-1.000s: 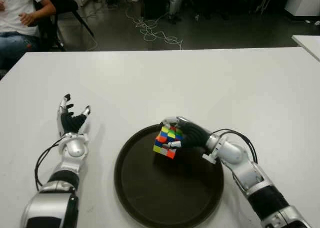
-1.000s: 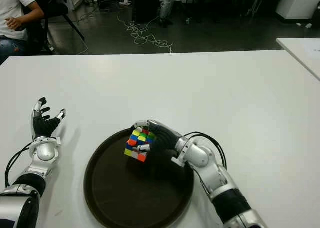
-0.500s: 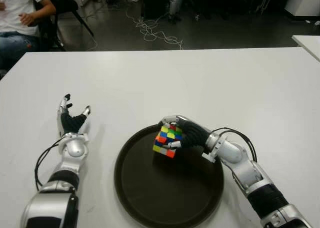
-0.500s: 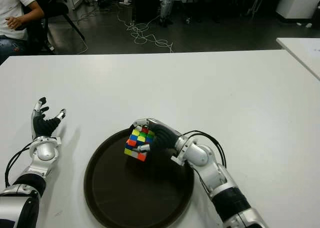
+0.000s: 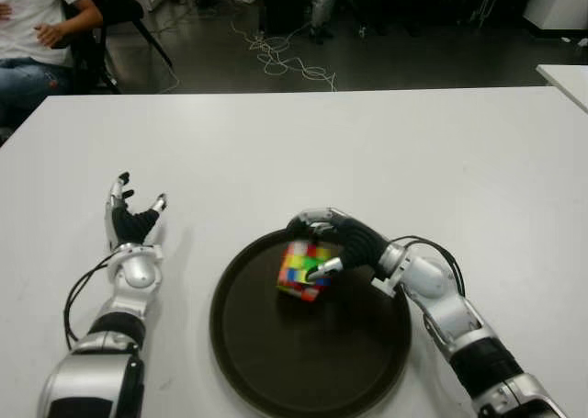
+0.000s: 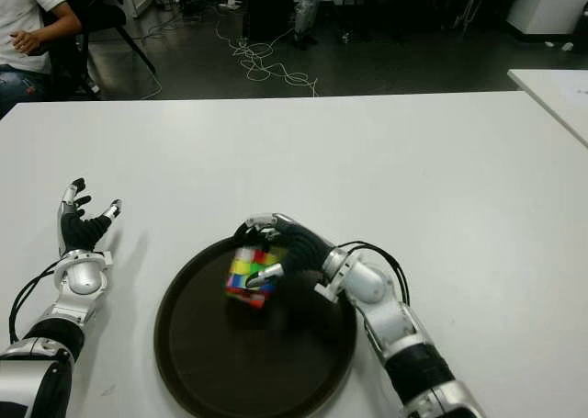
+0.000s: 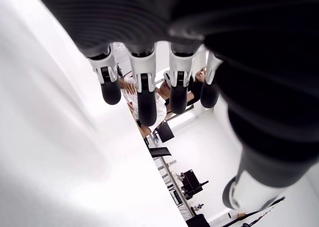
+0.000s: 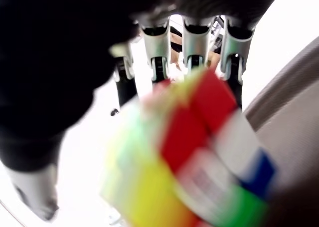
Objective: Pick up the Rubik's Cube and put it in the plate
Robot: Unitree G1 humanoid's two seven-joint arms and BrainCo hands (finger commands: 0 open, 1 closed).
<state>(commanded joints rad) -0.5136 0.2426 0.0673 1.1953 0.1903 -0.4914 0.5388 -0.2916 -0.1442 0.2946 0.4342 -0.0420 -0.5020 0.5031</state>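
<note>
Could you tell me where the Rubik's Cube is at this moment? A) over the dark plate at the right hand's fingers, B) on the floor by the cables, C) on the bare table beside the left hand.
A: the Rubik's Cube shows over the plate, at the right hand.

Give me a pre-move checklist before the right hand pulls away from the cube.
1. Rubik's Cube inside the plate's rim: ok.
2. Cube lying flat on the plate: cannot tell; it looks tilted.
3. Right hand let go of the cube: ok; fingers spread above it, thumb at its side.
4. Retreat path over the table: ok.
5. Left hand away from the plate, to its left, open: ok.
</note>
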